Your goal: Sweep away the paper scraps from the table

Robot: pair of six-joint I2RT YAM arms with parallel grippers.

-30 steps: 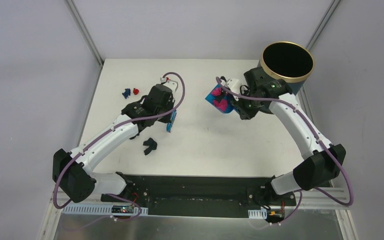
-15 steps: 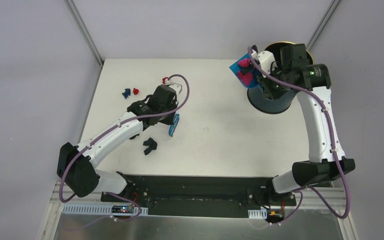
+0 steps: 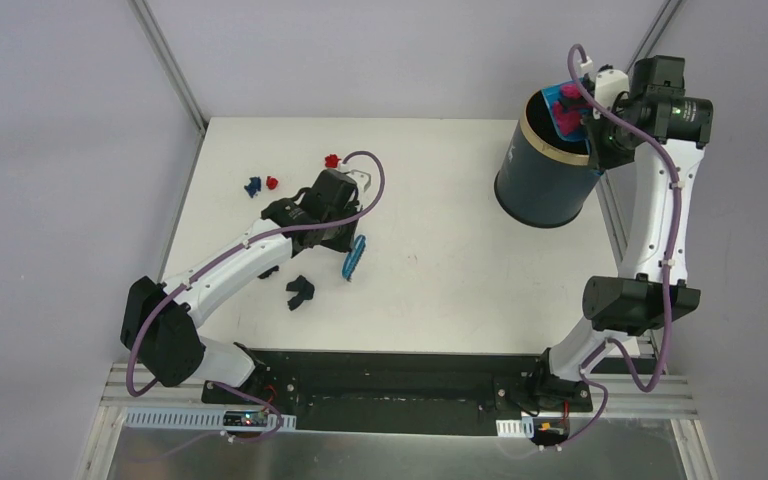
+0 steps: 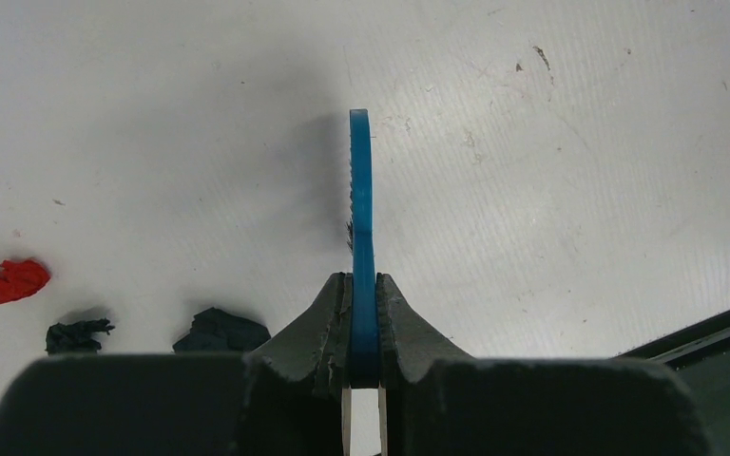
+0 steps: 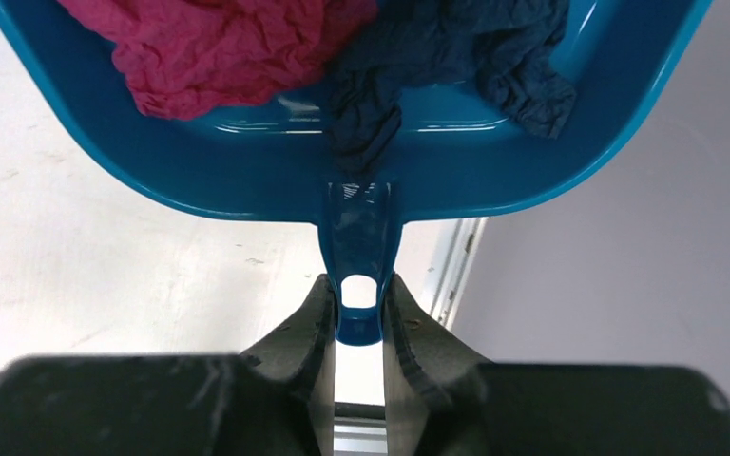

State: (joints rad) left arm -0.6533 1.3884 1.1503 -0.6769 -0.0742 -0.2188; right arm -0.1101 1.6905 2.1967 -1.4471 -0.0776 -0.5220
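Note:
My right gripper (image 3: pixel 592 122) is shut on the handle of the blue dustpan (image 3: pixel 566 108) and holds it over the rim of the bin (image 3: pixel 543 178). In the right wrist view my right gripper (image 5: pixel 361 302) grips the dustpan (image 5: pixel 361 185), which carries a magenta paper scrap (image 5: pixel 214 43) and a dark blue one (image 5: pixel 447 43). My left gripper (image 3: pixel 345 238) is shut on the blue brush (image 3: pixel 354 257) just above the table (image 3: pixel 440 280). On the table lie a dark blue scrap (image 3: pixel 252 185), red scraps (image 3: pixel 272 183) (image 3: pixel 332 159) and a dark scrap (image 3: pixel 300 291).
The bin is dark with a gold rim and stands at the table's back right corner. The left wrist view shows my left gripper (image 4: pixel 362 294) on the brush (image 4: pixel 361 209), a red scrap (image 4: pixel 5 281) and two dark scraps (image 4: pixel 78 334) (image 4: pixel 220 330) at left.
My right arm has lifted the dustpan with its scraps from mid-table up and right to the bin's rim. My left gripper has shifted slightly right with the brush.

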